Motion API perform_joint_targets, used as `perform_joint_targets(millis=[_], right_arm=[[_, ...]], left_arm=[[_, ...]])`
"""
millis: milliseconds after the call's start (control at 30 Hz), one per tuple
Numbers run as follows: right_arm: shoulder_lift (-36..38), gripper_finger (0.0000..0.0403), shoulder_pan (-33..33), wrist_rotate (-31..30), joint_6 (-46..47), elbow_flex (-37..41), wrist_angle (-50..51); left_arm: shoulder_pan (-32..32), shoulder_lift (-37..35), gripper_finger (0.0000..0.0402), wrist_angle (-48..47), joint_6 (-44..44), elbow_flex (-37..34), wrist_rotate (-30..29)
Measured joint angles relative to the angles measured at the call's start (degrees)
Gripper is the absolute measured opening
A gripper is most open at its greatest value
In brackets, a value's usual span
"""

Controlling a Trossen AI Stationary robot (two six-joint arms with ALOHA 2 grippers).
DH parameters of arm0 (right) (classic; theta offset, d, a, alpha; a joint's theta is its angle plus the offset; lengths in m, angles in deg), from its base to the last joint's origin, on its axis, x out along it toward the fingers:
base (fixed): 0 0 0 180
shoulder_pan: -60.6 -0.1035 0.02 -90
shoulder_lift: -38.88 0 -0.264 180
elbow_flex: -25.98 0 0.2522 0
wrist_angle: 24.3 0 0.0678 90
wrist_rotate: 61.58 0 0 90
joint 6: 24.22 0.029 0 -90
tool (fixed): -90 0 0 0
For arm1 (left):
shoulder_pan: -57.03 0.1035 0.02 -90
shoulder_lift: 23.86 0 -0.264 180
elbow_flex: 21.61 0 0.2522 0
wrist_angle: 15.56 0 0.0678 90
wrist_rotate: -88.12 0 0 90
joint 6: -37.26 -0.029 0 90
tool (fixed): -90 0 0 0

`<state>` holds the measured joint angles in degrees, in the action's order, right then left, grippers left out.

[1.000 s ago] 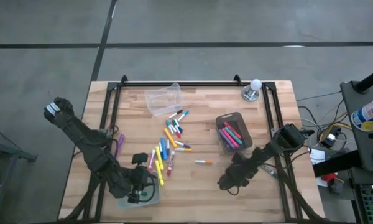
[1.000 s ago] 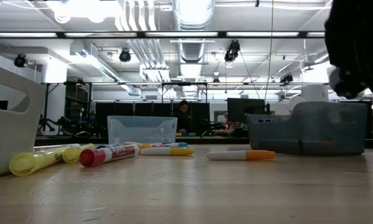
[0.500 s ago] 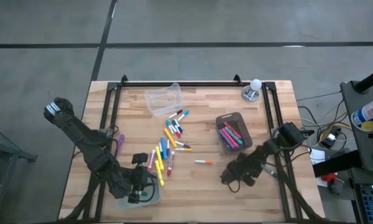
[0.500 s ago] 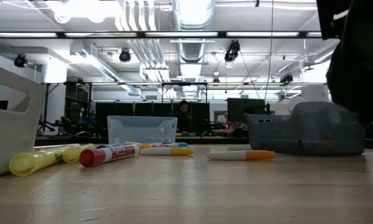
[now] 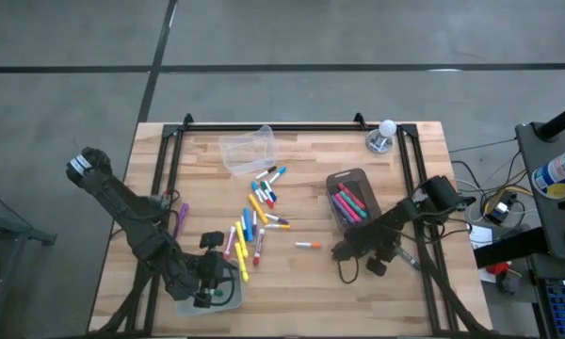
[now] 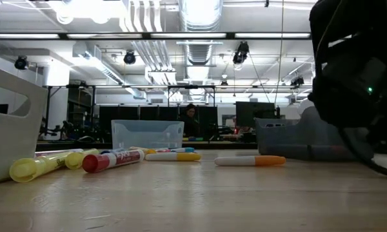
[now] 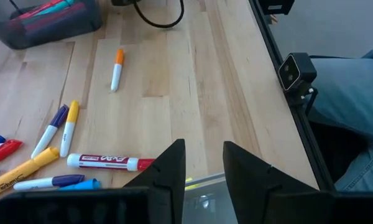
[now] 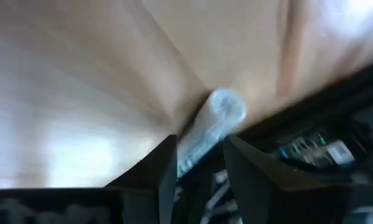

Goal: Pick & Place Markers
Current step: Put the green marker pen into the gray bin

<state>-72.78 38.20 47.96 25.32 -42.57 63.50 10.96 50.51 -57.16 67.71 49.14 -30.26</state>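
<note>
Several markers [image 5: 254, 221] lie loose mid-table, also in the low view [image 6: 109, 160]. An orange-and-white marker [image 5: 308, 245] [image 7: 117, 70] lies apart from them. More sit in the dark grey bin [image 5: 350, 177]. A pale marker [image 5: 406, 256] [image 8: 216, 115] lies against the right rail. My right gripper [image 5: 383, 266] [image 8: 200, 146], on a folded arm, is open and points at that marker's near end. My left gripper [image 5: 210, 273] [image 7: 204, 152] hangs mostly shut over the near-left bin [image 5: 228, 299]. My right gripper comes low along the table toward the right rail. The pale marker's near end [image 8: 189, 155] shows between its two fingers. Blur keeps me from telling whether either finger touches it. The marker lies on the table against the rail.
A clear bin [image 5: 247, 149] stands near the far edge and a white ball on a base [image 5: 384, 132] at the far right corner. A purple marker [image 5: 182, 218] lies by the left rail. Black rails run down both sides. Bare wood shows near the front edge [image 5: 301, 292].
My right arm has turned its gripper and come lower. In the low view it now fills the right side in front of the dark bin. The left arm and the loose markers have stayed put.
</note>
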Motion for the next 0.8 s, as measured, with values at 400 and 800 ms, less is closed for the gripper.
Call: perform_joint_targets(millis=[400,800], right_arm=[[6.1,0.0091,-1.1,3.1,4.4,1.7,-11.2],[6.6,0.0067,-4.0,-2.3,9.5,-3.2,-18.1]], left_arm=[[0.0,0.0,0.0102,0.0,0.0,0.0,0.0],[0.0,0.0,0.0102,0.6,0.1,0.0,0.0]])
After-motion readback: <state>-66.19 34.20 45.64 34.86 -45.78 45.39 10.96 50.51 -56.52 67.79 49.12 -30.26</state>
